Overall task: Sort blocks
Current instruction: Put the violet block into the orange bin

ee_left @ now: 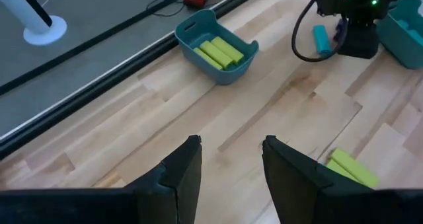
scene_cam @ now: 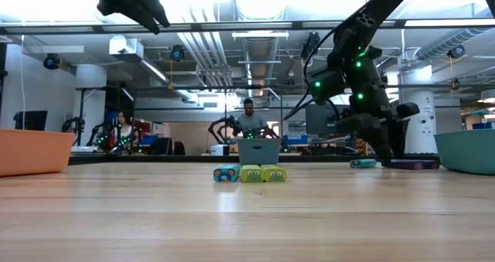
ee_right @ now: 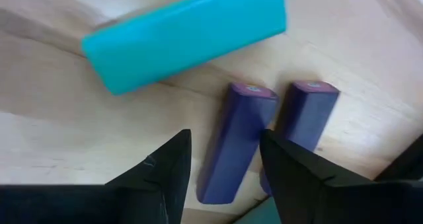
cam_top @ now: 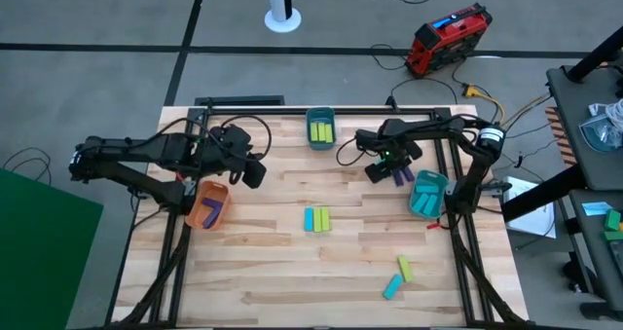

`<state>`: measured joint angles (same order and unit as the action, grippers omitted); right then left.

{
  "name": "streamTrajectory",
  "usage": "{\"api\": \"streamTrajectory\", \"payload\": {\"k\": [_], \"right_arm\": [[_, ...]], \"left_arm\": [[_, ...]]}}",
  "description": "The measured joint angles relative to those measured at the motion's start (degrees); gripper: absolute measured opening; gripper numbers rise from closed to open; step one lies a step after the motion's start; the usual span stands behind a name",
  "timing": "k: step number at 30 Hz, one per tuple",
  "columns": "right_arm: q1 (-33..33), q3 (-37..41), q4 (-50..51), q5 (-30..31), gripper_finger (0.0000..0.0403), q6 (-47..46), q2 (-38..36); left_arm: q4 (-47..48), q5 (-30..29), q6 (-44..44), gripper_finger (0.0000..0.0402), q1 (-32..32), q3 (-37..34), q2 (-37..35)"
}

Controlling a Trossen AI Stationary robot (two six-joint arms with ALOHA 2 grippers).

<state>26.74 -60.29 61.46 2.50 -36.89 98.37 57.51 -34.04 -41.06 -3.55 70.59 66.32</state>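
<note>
Pale wooden planks form the counter [cam_top: 292, 262], on which the blocks are spread. Two purple blocks [ee_right: 234, 141] lie side by side at the far right, with a cyan block [ee_right: 185, 36] just beyond them. The right claw [ee_right: 221, 164] is lowered over the nearer purple block, its fingers parted on either side of it (no contact can be made out). A teal bin [cam_top: 426, 194] stands just beside that spot. Three blocks [cam_top: 316, 219] are grouped mid-counter, and two more [cam_top: 398, 277] lie near the front right. Yellow-green blocks [ee_left: 218, 52] are held in a blue-grey bin [cam_top: 320, 128] at the far edge. The left claw [ee_left: 231, 161], released and empty, hangs above the counter beside an orange bin [cam_top: 208, 206] holding two purple blocks.
</note>
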Motion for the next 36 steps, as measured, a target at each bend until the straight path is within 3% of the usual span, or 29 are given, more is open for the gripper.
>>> {"api": "streamTrajectory", "payload": {"k": [11,15,23,32,36], "right_arm": [[-1.38,1.03,-1.12,-1.55,0.0161,0.0,0.02],[-2.1,0.25,-1.06,-5.95,0.0165,0.27,-0.69],[-4.39,-2.0,0.97,-5.63,0.0176,2.77,-4.67],[-6.88,1.39,1.04,-5.79,0.0189,8.36,-4.43],[-6.84,4.41,-3.69,-7.11,0.0195,9.07,-4.29]], "left_arm": [[-0.66,-0.02,-0.01,0.0139,0.0,0.09,0.11],[-1.6,-0.02,0.0,0.0139,0.0,0.09,0.11],[-1.92,-0.02,0.0,0.0139,0.07,0.09,0.13],[-2.31,-0.02,0.02,0.0139,0.07,0.09,0.13],[-2.48,0.0,0.02,0.0139,0.04,0.09,0.13]]}}
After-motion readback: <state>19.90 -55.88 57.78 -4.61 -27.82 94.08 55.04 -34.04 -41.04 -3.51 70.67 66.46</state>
